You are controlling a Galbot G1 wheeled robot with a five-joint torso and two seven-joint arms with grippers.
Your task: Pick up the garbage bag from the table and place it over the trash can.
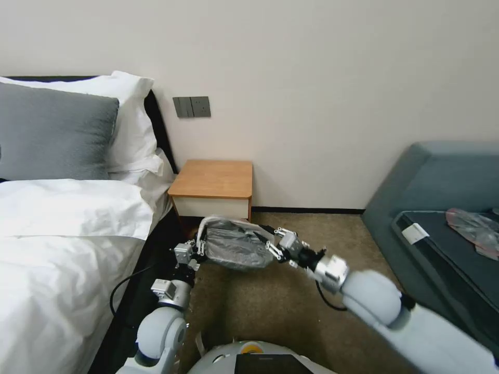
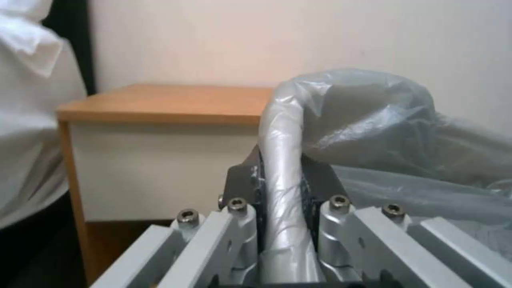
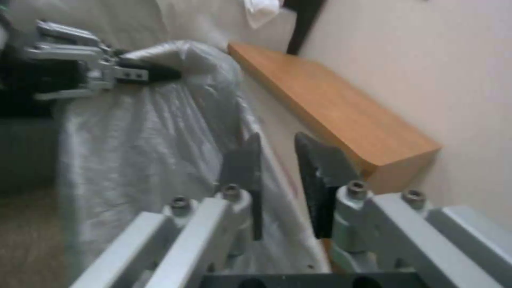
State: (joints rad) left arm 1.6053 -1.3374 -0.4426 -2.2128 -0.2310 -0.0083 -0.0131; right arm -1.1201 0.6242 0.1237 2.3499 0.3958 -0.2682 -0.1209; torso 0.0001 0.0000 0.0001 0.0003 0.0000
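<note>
Garbage bag being held in the air, just before worktop. Left gripper jaws pinching bag's bunched edge. Right gripper jaws slightly parted beside film. Bag judged light, limp, slippery, tear-prone; best gripped at rim.

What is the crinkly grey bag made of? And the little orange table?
The garbage bag looks like thin plastic film: see-through grey, shiny, wrinkled, bunching where the left gripper pinches it. The table looks like smooth wood or wood-look board, matte orange-brown.
</note>
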